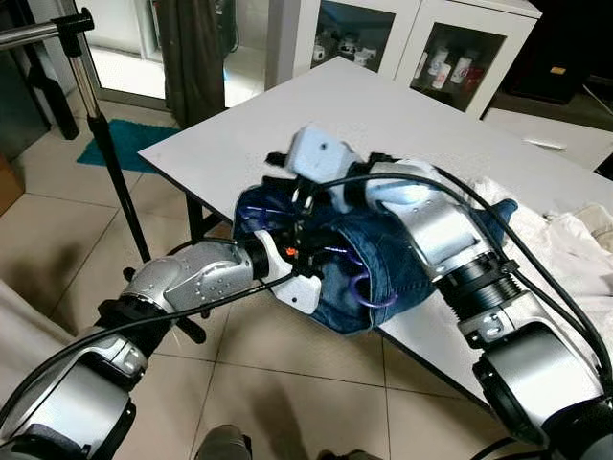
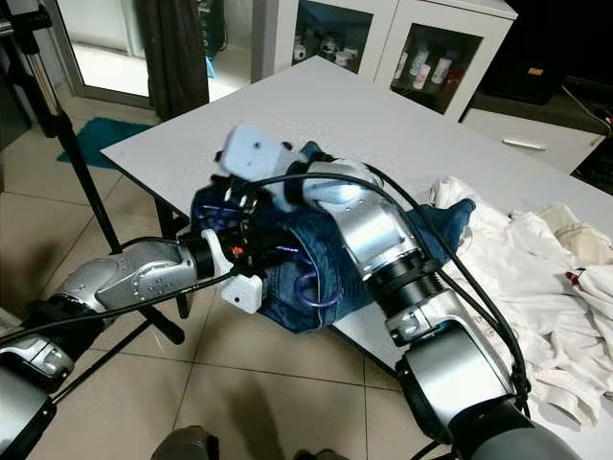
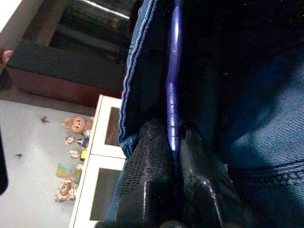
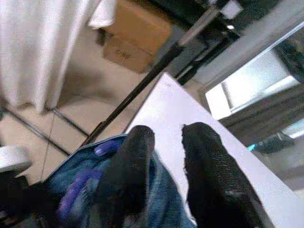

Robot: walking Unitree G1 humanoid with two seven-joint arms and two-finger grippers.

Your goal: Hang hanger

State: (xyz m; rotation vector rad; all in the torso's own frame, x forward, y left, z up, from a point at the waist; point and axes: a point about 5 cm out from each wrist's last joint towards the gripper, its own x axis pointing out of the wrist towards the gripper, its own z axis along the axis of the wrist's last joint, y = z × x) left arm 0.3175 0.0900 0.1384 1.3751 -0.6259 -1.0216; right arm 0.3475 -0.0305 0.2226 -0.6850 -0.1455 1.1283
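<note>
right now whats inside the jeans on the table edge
A purple hanger runs inside the blue jeans. A loop of it shows at the opening, and the left gripper has its jaws shut on the hanger's bar. The denim covers part of the hanger.

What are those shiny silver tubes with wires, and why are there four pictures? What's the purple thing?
The silver tubes are a robot's two arms. The two wide pictures come from cameras on its head, looking down, so you see what it sees. The other two come from small cameras on its wrists, looking along its black fingers.

In front of it is a white table. At the table's edge lies a pair of blue jeans, and farther along is a pile of white clothes.

The purple thing is a plastic hanger tucked in the jeans. The left gripper has its jaws pinched shut on it. The right gripper rests on the jeans with its jaws slightly apart, gripping nothing. The metal pole beside the table looks like part of a clothes rack.
</note>
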